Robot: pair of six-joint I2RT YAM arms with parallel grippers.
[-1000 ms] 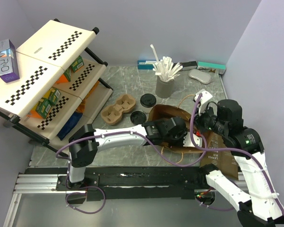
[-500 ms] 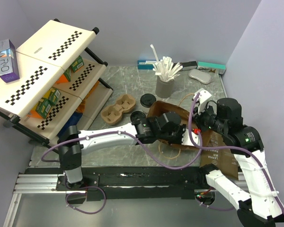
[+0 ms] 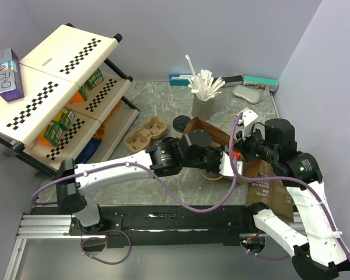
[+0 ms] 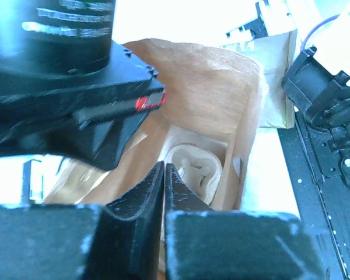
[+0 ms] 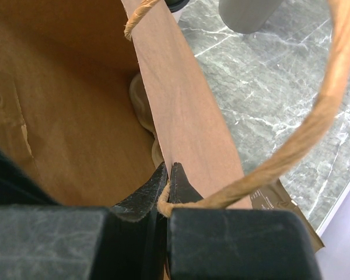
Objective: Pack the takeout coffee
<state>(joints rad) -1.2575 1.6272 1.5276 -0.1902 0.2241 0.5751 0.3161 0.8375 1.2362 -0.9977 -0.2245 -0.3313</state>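
Writing you could have read sat on the purple box (image 3: 6,69) atop the rack (image 3: 64,64) at the upper left of the top view: big pale letters, roughly "VRO". A flat brown bag (image 3: 267,195) at the lower right carried pale print ("LERNA"), and the rack's shelves wore black-and-white checker strips.

Your left claw (image 4: 164,166) was clenched on nothing, its fingertips all but touching, and it was poked into the mouth of the open paper bag (image 4: 210,87). Just past those tips, deep in the bag, lay a pale moulded thing (image 4: 193,169). Your right claw (image 5: 168,170) was pinched on the bag's wall, right where the twine handle (image 5: 341,35) was fixed.

Of the takeout coffee, the black lid (image 3: 181,123) showed for sure. It sat on a white cup on the table just left of the bag in the top view, near your left arm's wrist but apart from both claws.

The table (image 3: 163,96) was grey and marble-patterned, walled in pale lilac. A pulp carrier (image 3: 146,134) sat left of the lid, and a grey cup of white sticks (image 3: 203,108) stood behind the bag.
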